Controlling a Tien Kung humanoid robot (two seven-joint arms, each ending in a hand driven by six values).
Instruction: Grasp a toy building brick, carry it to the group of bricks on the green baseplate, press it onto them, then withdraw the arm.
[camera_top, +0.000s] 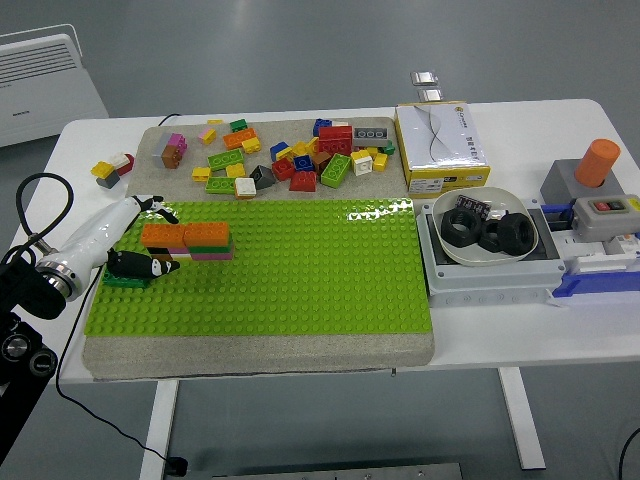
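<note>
My left hand (135, 250): over the left end of the green baseplate (270, 275), dark fingers (148, 266) spread either side of the brick group's left end, the lower one partly hiding the dark green brick (125, 280), which sits on the plate just below and left of the brick group (188, 241). Brick group: orange, green and pink bricks joined in a low block on the baseplate's upper left. Loose bricks (290, 160): scattered on the grey mat beyond the plate.
</note>
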